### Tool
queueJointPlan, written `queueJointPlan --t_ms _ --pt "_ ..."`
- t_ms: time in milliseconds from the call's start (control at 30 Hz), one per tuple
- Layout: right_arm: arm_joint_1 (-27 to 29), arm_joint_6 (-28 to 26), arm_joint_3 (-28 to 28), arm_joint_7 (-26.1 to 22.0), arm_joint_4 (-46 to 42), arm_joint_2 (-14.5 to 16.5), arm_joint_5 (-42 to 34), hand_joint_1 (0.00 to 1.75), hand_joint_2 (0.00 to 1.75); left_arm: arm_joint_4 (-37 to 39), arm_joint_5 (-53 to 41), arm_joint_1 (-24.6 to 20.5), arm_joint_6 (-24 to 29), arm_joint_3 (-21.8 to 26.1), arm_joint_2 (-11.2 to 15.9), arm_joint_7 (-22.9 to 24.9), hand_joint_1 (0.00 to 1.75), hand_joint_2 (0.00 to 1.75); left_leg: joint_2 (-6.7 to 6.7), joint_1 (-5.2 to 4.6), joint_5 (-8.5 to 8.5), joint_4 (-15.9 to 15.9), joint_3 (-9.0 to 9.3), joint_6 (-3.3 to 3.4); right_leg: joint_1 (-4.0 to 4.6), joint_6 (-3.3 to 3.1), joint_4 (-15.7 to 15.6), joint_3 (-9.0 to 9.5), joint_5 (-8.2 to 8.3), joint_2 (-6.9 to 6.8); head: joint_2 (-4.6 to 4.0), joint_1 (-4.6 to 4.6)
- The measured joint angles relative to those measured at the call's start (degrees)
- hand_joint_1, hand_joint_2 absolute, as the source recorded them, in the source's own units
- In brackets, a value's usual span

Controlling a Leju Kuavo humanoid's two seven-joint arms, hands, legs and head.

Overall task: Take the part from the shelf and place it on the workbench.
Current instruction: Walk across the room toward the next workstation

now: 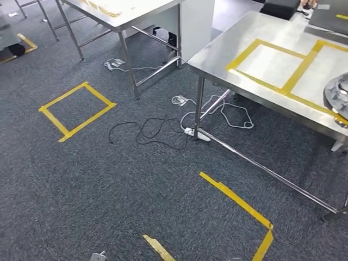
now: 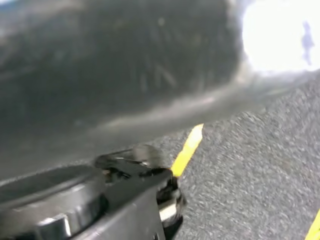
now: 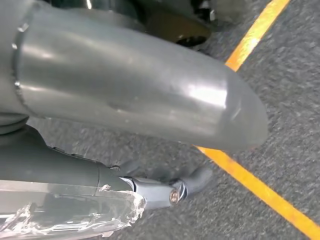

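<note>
Head view: steel desk (image 1: 230, 51) at right w/ yellow tape rectangles (image 1: 283, 68); round grey metal part (image 1: 339, 95) sits on desk's right edge, cut off by frame, over the tape line. Carpet floor (image 1: 123, 190) w/ yellow tape square (image 1: 76, 111), loose cables (image 1: 164, 130). Right wrist view: right hand (image 3: 166, 187) hangs over carpet beside yellow tape, thick thumb and dark fingers curled, nothing seen in it. Left wrist view: left hand (image 2: 143, 195) blurred, dark; grip can't be told. Part well apart from both hands.
</note>
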Motion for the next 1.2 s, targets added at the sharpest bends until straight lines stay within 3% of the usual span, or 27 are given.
queueJointPlan --t_ms 33,100,133,167,200,233,267,333,367,433,500,533,567,600,633,667,733,767,833,900,933,1000,1033,1067,1100,1133,1200 --pt "0.0 0.0 0.0 0.0 0.0 0.0 0.0 0.00 0.00 0.0 0.0 0.0 0.0 0.0 0.0 0.0 0.00 0.00 0.35 0.63 -0.82 3.3 -0.22 -0.59 -0.10 0.23 0.2 -0.72 0.47 -0.98 0.00 0.02" --pt "-0.1 0.0 0.0 0.0 0.0 0.0 0.0 0.00 0.00 0.0 0.0 0.0 0.0 0.0 0.0 0.0 0.00 0.00 0.78 1.90 1.20 4.9 1.66 -1.80 -0.47 0.85 0.9 -2.08 1.23 -2.81 0.00 0.00" --pt "-0.1 0.0 -0.1 0.0 0.0 0.0 0.0 0.00 0.00 0.0 0.0 0.0 0.0 0.0 0.0 0.0 0.00 0.00 1.39 2.49 2.77 2.4 4.23 -2.43 -0.71 1.22 1.4 -2.75 1.52 -3.60 0.00 -0.02" --pt "-0.2 0.0 -0.1 0.0 0.0 0.0 0.0 0.00 0.00 0.0 0.0 -0.1 0.0 0.0 -0.1 0.0 0.00 0.00 2.48 2.91 3.42 -1.6 7.50 -3.01 -0.88 1.63 1.9 -3.40 1.74 -4.28 0.00 -0.09" --pt "-0.2 0.0 -0.1 0.0 0.0 -0.1 0.0 0.00 0.00 0.0 0.0 -0.2 0.0 0.0 -0.1 0.0 0.00 0.00 3.44 2.93 3.30 -5.7 10.46 -3.11 -1.00 2.10 2.4 -4.01 1.99 -4.85 0.00 -0.13" --pt "-0.2 0.0 -0.1 0.0 0.0 -0.1 0.0 0.00 0.00 0.0 0.0 -0.3 -0.1 0.0 -0.2 0.0 0.00 0.00 4.24 2.81 2.73 -9.0 12.50 -2.89 -1.05 2.63 2.9 -4.49 2.28 -5.38 0.00 -0.18" --pt "-0.3 0.0 -0.1 0.0 0.0 -0.1 0.0 0.00 0.00 0.0 0.0 -0.4 -0.1 0.0 -0.2 0.0 0.00 0.00 4.49 2.49 1.96 -10.9 13.28 -2.33 -1.11 3.20 3.1 -4.89 2.64 -5.85 0.00 -0.27" --pt "-0.3 0.0 -0.1 0.0 0.1 -0.1 0.0 0.00 0.00 0.0 0.0 -0.3 0.0 0.0 -0.1 0.0 0.00 0.00 3.72 1.96 1.92 -11.6 12.41 -0.51 -1.47 4.32 3.3 -5.47 3.23 -6.34 0.00 -0.26" --pt "-0.3 0.0 -0.1 0.0 0.1 -0.1 0.0 0.00 0.00 0.0 0.0 -0.2 0.0 0.0 -0.1 0.0 0.00 0.00 3.25 1.77 2.18 -11.7 11.83 0.33 -1.70 4.71 3.7 -5.89 2.68 -5.37 0.00 -0.26" --pt "-0.2 1.2 -0.3 -2.0 0.1 -0.2 -1.1 0.00 0.00 -0.3 1.6 -0.1 -0.5 0.0 -0.1 -0.2 0.00 0.00 2.13 1.30 3.24 -11.9 10.53 1.88 -1.78 4.81 7.3 -7.46 -1.14 -1.76 0.00 -0.15" --pt "-0.3 4.5 -1.0 -9.1 -0.1 -0.6 -3.8 0.00 0.00 -1.4 6.1 -0.2 -1.6 0.0 -0.4 -0.7 0.00 0.00 0.74 0.43 4.48 -11.9 8.89 2.87 -1.11 4.05 14.9 -10.07 -6.25 0.89 0.00 -0.07" --pt "-0.5 6.3 -1.4 -13.4 -0.2 -0.8 -5.1 0.00 0.00 -2.1 8.6 -0.2 -2.1 0.0 -0.5 -0.8 0.00 0.00 0.03 -0.07 5.17 -11.9 8.06 3.23 -0.63 3.51 18.4 -11.02 -7.59 1.32 0.00 -0.09" --pt "-0.8 7.6 -1.9 -16.9 -0.3 -1.0 -5.7 0.00 0.00 -2.7 10.4 -0.2 -2.4 0.0 -0.5 -0.9 0.00 0.00 -0.70 -0.54 5.83 -11.8 7.30 3.52 -0.10 2.84 20.2 -11.16 -7.63 1.53 0.00 -0.11" --pt "-1.1 8.4 -2.2 -18.9 -0.5 -1.2 -6.0 0.00 0.00 -3.1 11.6 -0.1 -2.4 0.0 -0.5 -0.9 0.00 0.00 -1.46 -0.96 6.44 -11.8 6.67 3.74 0.45 2.08 19.7 -10.18 -6.49 1.74 0.00 -0.14" --pt "-1.4 8.9 -2.5 -19.8 -0.6 -1.3 -6.1 0.00 0.00 -3.6 12.5 -0.1 -2.4 0.0 -0.5 -0.9 0.00 0.00 -2.29 -1.32 7.02 -11.8 6.15 3.91 1.02 1.23 17.1 -8.02 -4.68 2.21 0.00 -0.17" --pt "-1.6 9.2 -2.8 -20.1 -0.8 -1.5 -6.1 0.00 0.00 -4.1 13.1 -0.1 -2.3 0.0 -0.6 -0.9 0.00 0.00 -3.10 -1.53 7.56 -11.8 5.76 4.07 1.60 0.25 12.9 -5.13 -3.12 3.32 0.00 -0.17" --pt "-1.8 9.5 -3.2 -20.5 -1.1 -1.8 -6.1 0.00 0.00 -4.8 14.0 -0.2 -2.2 -0.1 -0.9 -0.9 0.00 0.00 -4.61 -1.86 8.57 -11.8 5.14 4.11 2.18 -1.33 4.8 -0.01 -2.10 5.83 0.00 -0.21" --pt "-2.0 9.6 -3.4 -20.6 -1.2 -1.9 -6.1 0.00 0.00 -5.1 14.3 -0.2 -2.1 -0.2 -1.1 -0.9 0.00 0.00 -5.27 -1.85 9.05 -11.8 4.85 3.95 2.28 -1.72 2.6 1.12 -2.35 6.51 0.00 -0.21" --pt "-2.2 9.7 -3.8 -20.8 -1.3 -2.0 -6.0 0.00 0.00 -5.5 15.2 0.0 -1.7 -0.3 -1.2 -0.9 0.00 0.00 -6.64 -1.93 9.97 -11.9 4.31 3.39 2.09 -1.57 1.2 1.20 -2.31 5.67 0.00 -0.13" --pt "-2.3 10.0 -4.0 -20.9 -1.3 -1.9 -5.8 0.00 0.00 -5.9 16.4 0.4 -1.4 -0.4 -1.1 -0.9 0.00 0.00 -5.57 -2.09 9.05 -11.1 3.67 2.81 1.52 -1.19 0.5 0.99 -1.43 4.15 0.00 -0.36" --pt "-2.2 10.1 -4.1 -21.0 -1.3 -1.8 -5.7 0.00 0.00 -6.0 16.9 0.6 -1.4 -0.6 -1.0 -0.9 0.00 0.00 -4.10 -2.02 7.27 -9.3 2.98 2.40 1.18 -1.02 0.2 0.88 -0.97 3.28 0.00 -0.58" --pt "-2.1 10.2 -4.2 -21.0 -1.4 -1.8 -5.4 0.00 0.00 -6.3 17.7 0.7 -1.3 -1.0 -0.9 -1.0 0.00 0.00 -0.93 -1.10 2.04 -2.4 0.64 1.21 0.87 -0.85 0.0 0.53 -0.54 1.30 0.00 -0.94" --pt "-2.0 10.2 -4.3 -21.0 -1.4 -1.8 -5.3 0.00 0.00 -6.4 17.9 0.7 -1.3 -1.2 -0.8 -1.0 0.00 0.00 -0.17 -0.44 0.22 1.2 -0.48 0.53 0.71 -0.66 0.1 0.33 -0.44 0.20 0.00 -0.96" --pt "-1.9 10.2 -4.5 -21.0 -1.4 -1.8 -5.3 0.00 0.00 -6.4 18.0 0.7 -1.4 -1.5 -0.8 -1.0 0.00 0.00 0.29 0.26 -0.51 3.6 -0.89 -0.13 0.49 -0.40 0.1 0.18 -0.38 -0.89 0.00 -0.92" --pt "-2.0 10.2 -4.6 -21.0 -1.4 -1.8 -5.3 0.00 0.00 -6.4 18.0 0.9 -1.4 -1.6 -0.8 -1.0 0.00 0.00 0.64 0.93 -0.07 3.8 -0.27 -0.78 0.22 -0.07 0.2 0.08 -0.37 -1.85 0.00 -0.92" --pt "-2.0 10.2 -4.6 -21.0 -1.4 -1.8 -5.2 0.00 0.00 -6.5 18.0 1.0 -1.4 -1.7 -0.8 -1.0 0.00 0.00 1.09 1.57 1.21 1.8 1.46 -1.45 -0.12 0.35 0.3 0.03 -0.44 -2.72 0.00 -0.92" --pt "-2.1 10.2 -4.7 -21.0 -1.4 -1.9 -5.2 0.00 0.00 -6.6 18.0 1.0 -1.4 -1.8 -0.8 -1.0 0.00 0.00 3.20 2.32 3.84 -5.6 6.59 -2.60 -0.59 1.46 0.9 0.14 -0.90 -4.13 0.00 -1.13"
